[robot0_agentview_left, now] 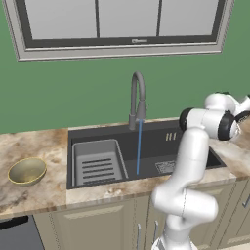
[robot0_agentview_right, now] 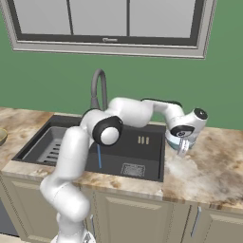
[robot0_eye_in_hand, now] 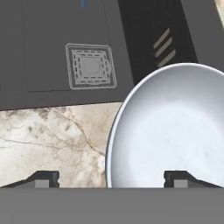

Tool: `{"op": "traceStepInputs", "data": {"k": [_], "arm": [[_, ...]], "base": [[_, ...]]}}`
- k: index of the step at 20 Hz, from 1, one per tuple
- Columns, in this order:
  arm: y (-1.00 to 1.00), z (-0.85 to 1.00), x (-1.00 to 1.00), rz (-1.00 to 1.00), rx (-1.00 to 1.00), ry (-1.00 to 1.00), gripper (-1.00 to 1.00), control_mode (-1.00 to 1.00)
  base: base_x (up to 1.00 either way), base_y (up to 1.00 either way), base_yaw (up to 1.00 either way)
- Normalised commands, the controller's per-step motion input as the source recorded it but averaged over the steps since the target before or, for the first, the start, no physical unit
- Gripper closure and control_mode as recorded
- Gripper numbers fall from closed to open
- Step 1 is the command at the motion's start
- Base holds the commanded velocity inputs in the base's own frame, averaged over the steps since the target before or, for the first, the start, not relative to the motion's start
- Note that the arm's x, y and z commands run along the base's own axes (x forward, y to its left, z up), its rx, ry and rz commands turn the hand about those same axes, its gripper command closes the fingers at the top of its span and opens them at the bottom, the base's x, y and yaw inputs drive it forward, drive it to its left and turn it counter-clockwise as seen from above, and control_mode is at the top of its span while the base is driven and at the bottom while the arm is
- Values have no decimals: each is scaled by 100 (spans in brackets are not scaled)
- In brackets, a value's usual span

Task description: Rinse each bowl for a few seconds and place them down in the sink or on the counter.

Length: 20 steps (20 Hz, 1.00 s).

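One pale bowl [robot0_eye_in_hand: 175, 131] on counter [robot0_eye_in_hand: 52, 131], hand [robot0_eye_in_hand: 111, 179] spread wide above it

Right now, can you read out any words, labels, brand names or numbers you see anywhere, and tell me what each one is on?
One small light grey mark sits on the lower frame of the window, seen in both base views; too small and blurred to read.
No text shows on the sink, the faucet, the counter, the olive-gold bowl or the pale bowl.
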Motion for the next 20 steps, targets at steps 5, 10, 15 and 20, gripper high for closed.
{"op": "traceStepInputs", "data": {"k": [5, 10, 15, 20], "arm": [[7, 24, -45, 1, 0, -8, -100, -100], [14, 56, -69, 7, -1, -15, -100, -100], [42, 75, -49, 11, -7, -13, -100, -100], [57, 88, -37, 15, -9, -6, -100, -100]], "base": [[0, 0, 0], [0, 0, 0], [0, 0, 0], [0, 0, 0]]}}
